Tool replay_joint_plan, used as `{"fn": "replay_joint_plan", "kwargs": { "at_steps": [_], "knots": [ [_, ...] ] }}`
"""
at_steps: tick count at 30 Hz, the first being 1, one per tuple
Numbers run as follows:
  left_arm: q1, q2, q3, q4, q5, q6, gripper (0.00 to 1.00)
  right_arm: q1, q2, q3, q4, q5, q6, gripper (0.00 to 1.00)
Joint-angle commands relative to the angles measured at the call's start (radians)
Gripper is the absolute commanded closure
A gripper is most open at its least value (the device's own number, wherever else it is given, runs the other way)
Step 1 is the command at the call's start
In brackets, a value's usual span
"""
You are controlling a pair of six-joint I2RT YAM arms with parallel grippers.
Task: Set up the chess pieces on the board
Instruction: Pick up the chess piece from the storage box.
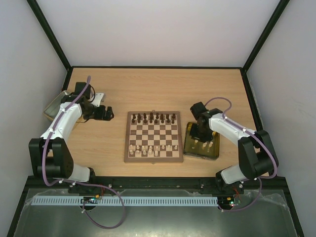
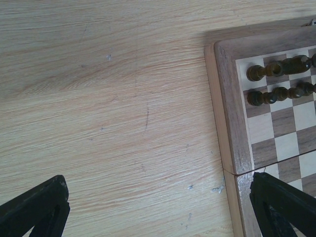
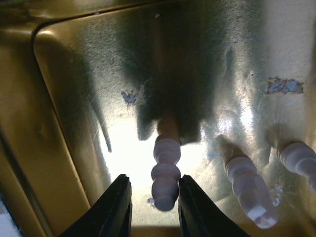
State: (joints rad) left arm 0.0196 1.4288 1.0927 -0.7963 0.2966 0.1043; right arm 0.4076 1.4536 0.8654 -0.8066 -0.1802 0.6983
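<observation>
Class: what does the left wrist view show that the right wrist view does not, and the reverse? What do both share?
Left wrist only: the table, a corner of the board, two rows of dark pieces. Right wrist only: a yellow tray holding pale pieces, one between the jaws. Both: their own black jaws, at the bottom.

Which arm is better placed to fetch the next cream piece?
Right. The right gripper sits in the yellow tray, fingers flanking a cream piece. The left gripper is open over the table beside the board, with no loose piece near it.
</observation>
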Motion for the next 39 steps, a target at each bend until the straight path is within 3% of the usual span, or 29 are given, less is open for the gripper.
{"fn": "replay_joint_plan", "kwargs": {
  "at_steps": [1, 6, 13, 26, 32, 39],
  "knots": [
    [-0.007, 0.013, 0.002, -0.004, 0.023, -0.004, 0.01, -0.012, 0.03, 0.011, 0.023, 0.035, -0.008, 0.75],
    [-0.01, 0.007, -0.003, -0.001, 0.03, -0.003, 0.0, -0.019, 0.04, 0.023, 0.017, 0.05, -0.012, 0.81],
    [-0.01, 0.001, -0.004, -0.001, 0.036, -0.004, 0.0, -0.023, 0.034, 0.072, -0.04, 0.076, -0.028, 0.98],
    [-0.01, -0.023, -0.013, 0.001, 0.039, -0.009, 0.0, 0.009, -0.087, 0.143, -0.212, 0.09, -0.059, 0.98],
    [-0.01, -0.024, -0.016, 0.003, 0.035, -0.011, 0.0, 0.229, -0.093, 0.243, -0.302, 0.153, -0.001, 0.98],
    [-0.014, -0.02, -0.017, 0.006, 0.036, -0.01, 0.0, 0.467, -0.021, 0.36, -0.357, 0.107, 0.044, 0.98]
  ]
}}
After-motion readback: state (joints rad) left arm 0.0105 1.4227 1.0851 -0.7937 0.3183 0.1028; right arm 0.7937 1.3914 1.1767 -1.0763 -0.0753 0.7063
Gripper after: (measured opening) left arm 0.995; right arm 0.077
